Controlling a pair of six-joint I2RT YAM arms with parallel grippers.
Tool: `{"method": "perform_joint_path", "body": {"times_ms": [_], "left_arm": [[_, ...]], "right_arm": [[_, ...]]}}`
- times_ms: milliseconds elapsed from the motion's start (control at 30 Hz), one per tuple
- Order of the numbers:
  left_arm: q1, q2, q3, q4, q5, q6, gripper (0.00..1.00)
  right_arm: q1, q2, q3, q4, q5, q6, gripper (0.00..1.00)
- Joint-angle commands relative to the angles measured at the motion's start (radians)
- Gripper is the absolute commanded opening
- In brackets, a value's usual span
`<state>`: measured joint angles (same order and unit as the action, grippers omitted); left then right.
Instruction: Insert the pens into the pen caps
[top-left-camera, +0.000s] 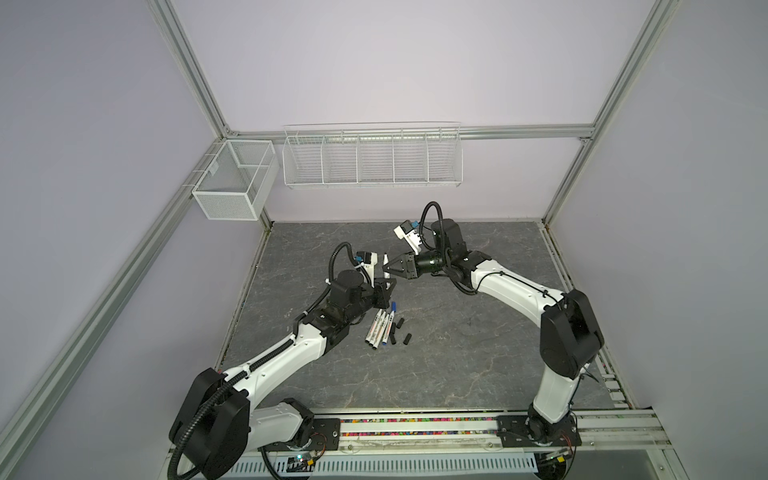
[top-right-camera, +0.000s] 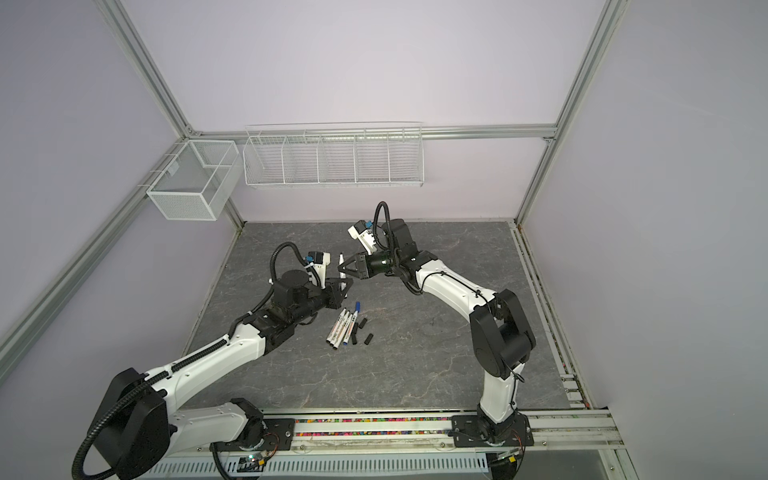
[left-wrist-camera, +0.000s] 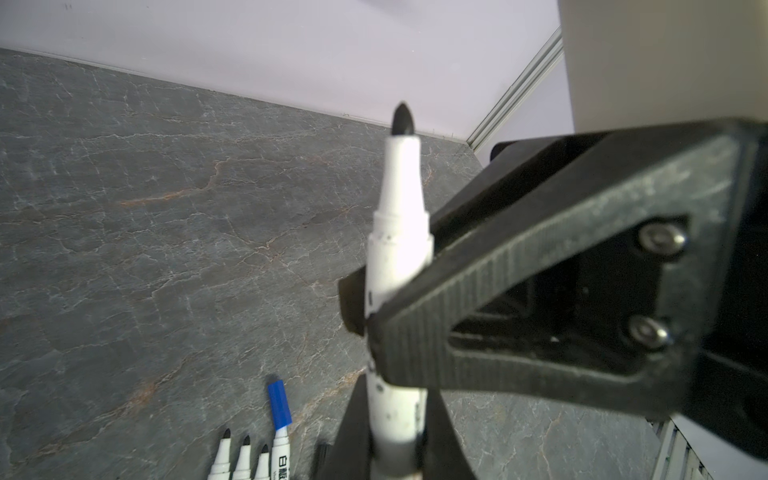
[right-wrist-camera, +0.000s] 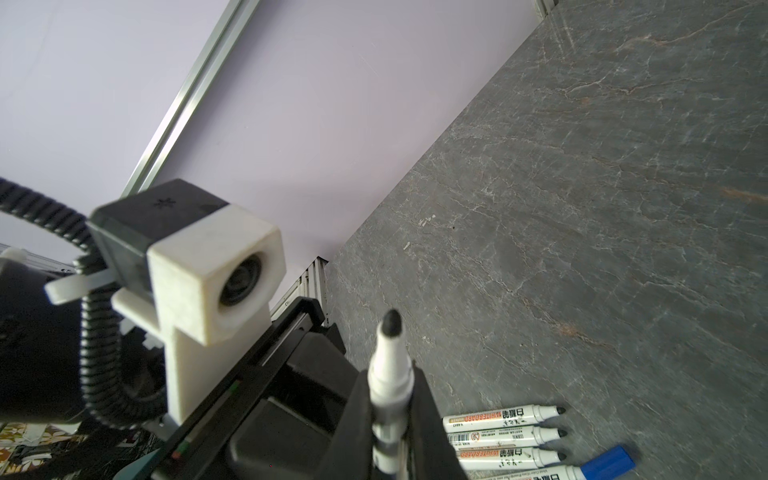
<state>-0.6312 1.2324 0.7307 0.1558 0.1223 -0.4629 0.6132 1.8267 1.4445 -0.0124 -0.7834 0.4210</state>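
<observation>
Fingers of left gripper (left-wrist-camera: 397, 390) clamp the tail end of 1 pen (left-wrist-camera: 399, 199) (black tip bare); right gripper (right-wrist-camera: 390, 382) pinches the same barrel nearer the tip, clear of the table (top-left-camera: 457, 365). 4 more pens (top-left-camera: 379, 328) lie in a row below, black caps (top-left-camera: 406, 339) just beside.

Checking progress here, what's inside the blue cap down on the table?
The blue cap is fitted on one white pen lying beside three uncapped pens; its tip is covered inside the cap, so unseen.
</observation>
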Motion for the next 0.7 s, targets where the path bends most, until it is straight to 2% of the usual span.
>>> {"method": "perform_joint_path", "body": {"times_ms": [0,33,100,267,367,533,667], "left_arm": [[0.013,-0.030,-0.014,-0.017,-0.122,-0.050,0.00],[0.013,-0.039,-0.016,-0.041,-0.169,-0.071,0.00],[0.013,-0.060,-0.035,-0.057,-0.243,-0.115,0.00],[0.014,-0.113,-0.124,-0.044,-0.403,-0.236,0.00],[0.014,-0.130,-0.139,-0.095,-0.469,-0.268,0.00],[0.014,-0.152,-0.148,-0.134,-0.495,-0.270,0.00],[0.014,-0.172,-0.153,-0.161,-0.504,-0.273,0.00]], "right_arm": [[-0.013,-0.080,-0.028,-0.101,0.044,-0.054,0.42],[-0.013,-0.096,-0.037,-0.161,0.093,-0.097,0.53],[-0.006,-0.133,-0.073,-0.252,0.194,-0.176,0.64],[0.061,-0.178,-0.176,-0.529,0.445,-0.375,0.67],[0.148,-0.165,-0.228,-0.617,0.562,-0.425,0.67],[0.220,-0.080,-0.239,-0.669,0.587,-0.410,0.66],[0.220,0.007,-0.192,-0.730,0.513,-0.443,0.65]]}}
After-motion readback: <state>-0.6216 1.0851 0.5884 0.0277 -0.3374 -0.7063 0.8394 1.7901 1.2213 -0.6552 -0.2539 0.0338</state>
